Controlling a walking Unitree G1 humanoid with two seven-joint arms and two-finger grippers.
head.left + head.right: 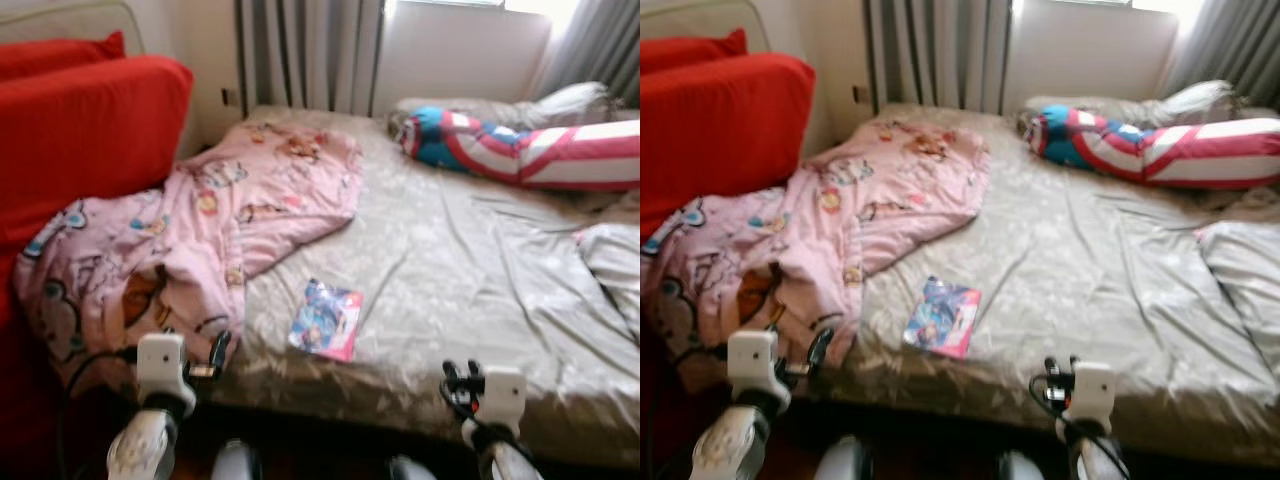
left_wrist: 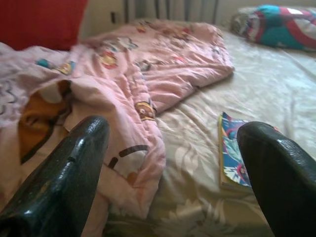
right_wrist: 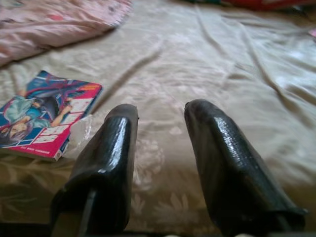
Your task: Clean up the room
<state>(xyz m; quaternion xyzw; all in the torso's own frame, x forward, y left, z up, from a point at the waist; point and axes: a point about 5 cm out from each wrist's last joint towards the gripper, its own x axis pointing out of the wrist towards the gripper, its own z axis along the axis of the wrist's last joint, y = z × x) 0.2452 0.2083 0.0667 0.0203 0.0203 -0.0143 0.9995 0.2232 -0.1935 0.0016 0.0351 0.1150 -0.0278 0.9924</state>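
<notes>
The bed [image 1: 470, 270] carries a grey-brown flowered sheet; a colourful comic book [image 1: 326, 319] lies flat near its front edge; the pink cartoon blanket [image 1: 200, 230] is crumpled beside the book, toward the red sofa [image 1: 85, 130]; a striped pillow [image 1: 540, 150] lies at the far end of the bed; the left gripper [image 2: 170, 163] has its fingers wide apart above the blanket's edge; the right gripper [image 3: 160, 148] has a narrow gap, above the sheet just beside the book.
</notes>
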